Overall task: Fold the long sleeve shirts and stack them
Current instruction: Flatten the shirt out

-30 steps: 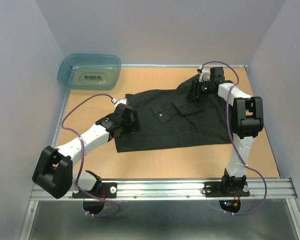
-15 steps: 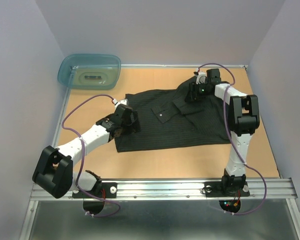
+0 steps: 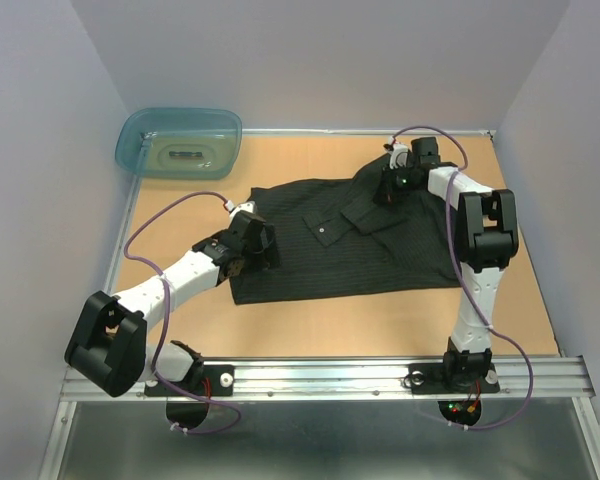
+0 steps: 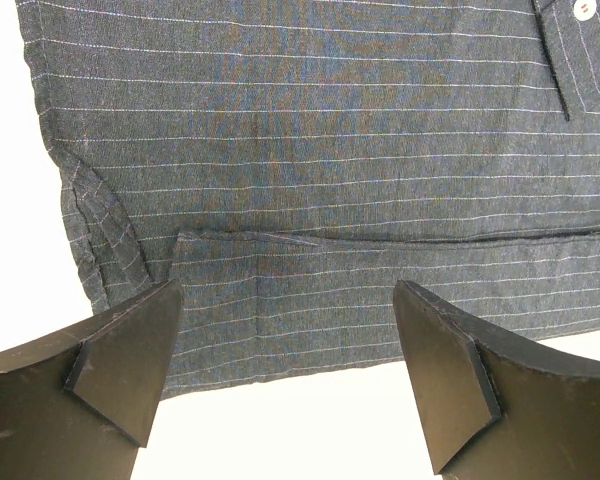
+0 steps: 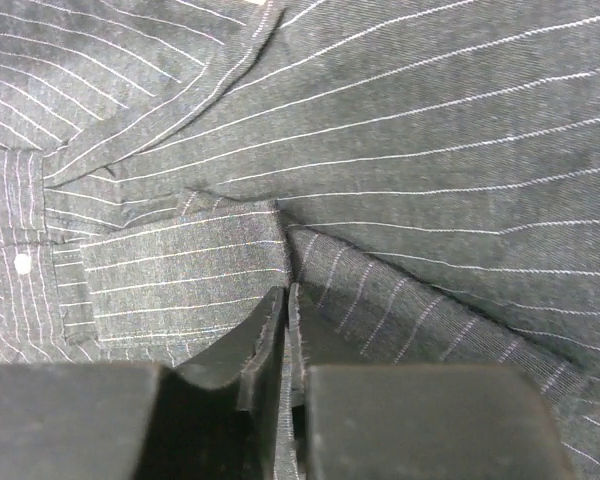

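The long sleeve shirt (image 3: 330, 255), black with thin pale pinstripes, lies spread across the middle of the table, with one sleeve folded up at the back right. My right gripper (image 3: 393, 188) sits on that folded part. In the right wrist view the gripper (image 5: 288, 295) is shut, with a thin ridge of the shirt (image 5: 430, 150) pinched between the pads. My left gripper (image 3: 260, 240) hovers over the shirt's left edge. In the left wrist view it (image 4: 287, 290) stands wide open above the hem (image 4: 280, 340), nothing between the fingers.
A translucent teal tub (image 3: 180, 143) stands at the back left corner. Bare wooden table (image 3: 310, 325) shows in front of the shirt and to its left. Grey walls close in on three sides. A metal rail (image 3: 330, 375) runs along the near edge.
The right gripper's jaws have closed onto a fold of the shirt, after shifting slightly down. The left arm has barely moved and stays open.
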You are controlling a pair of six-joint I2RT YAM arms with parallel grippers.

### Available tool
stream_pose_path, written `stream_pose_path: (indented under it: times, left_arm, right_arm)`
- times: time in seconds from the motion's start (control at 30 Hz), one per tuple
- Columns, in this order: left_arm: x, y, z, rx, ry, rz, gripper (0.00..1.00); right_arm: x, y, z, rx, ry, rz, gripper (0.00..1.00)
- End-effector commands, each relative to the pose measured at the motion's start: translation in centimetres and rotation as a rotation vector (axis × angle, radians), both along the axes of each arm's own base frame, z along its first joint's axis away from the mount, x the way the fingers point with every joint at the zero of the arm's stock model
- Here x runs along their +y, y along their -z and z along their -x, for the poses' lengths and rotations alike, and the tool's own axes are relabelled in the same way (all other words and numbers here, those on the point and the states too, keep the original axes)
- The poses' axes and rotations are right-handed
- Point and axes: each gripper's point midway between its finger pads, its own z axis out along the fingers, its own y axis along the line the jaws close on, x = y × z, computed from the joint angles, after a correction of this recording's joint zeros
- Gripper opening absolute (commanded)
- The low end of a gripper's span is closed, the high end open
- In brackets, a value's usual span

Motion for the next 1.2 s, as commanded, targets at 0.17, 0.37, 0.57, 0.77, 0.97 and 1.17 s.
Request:
stream_pose_path:
  times: [0.17, 0.37, 0.57, 0.77, 0.97, 1.17]
  left_arm:
    - [0.1, -0.3, 0.3, -0.015, 0.0, 0.007, 0.99]
    - [-0.5, -1.4, -0.1, -0.029, -0.007, 0.039, 0.99]
    - [-1.5, -2.9, -0.4, -0.023, -0.062, 0.121, 0.99]
    - [-2.9, -4.7, -0.6, -0.035, -0.087, 0.241, 0.99]
    - [-4.2, -5.7, -0.6, -0.035, -0.115, 0.351, 0.99]
    - [-5.9, -5.6, -0.8, -0.002, -0.121, 0.433, 0.99]
  right_arm:
    - [0.9, -5.5, -0.7, -0.135, -0.029, 0.017, 0.01]
    - [0.6, -11.0, -0.2, -0.237, 0.044, 0.053, 0.01]
    - [3.9, -14.5, 3.8, -0.314, 0.11, 0.079, 0.01]
    - [8.4, -10.6, 10.8, -0.276, 0.197, 0.06, 0.0]
    - [10.4, -5.9, 17.7, -0.194, 0.235, 0.019, 0.01]
    - [11.8, -3.5, 21.8, -0.114, 0.173, 0.008, 0.11]
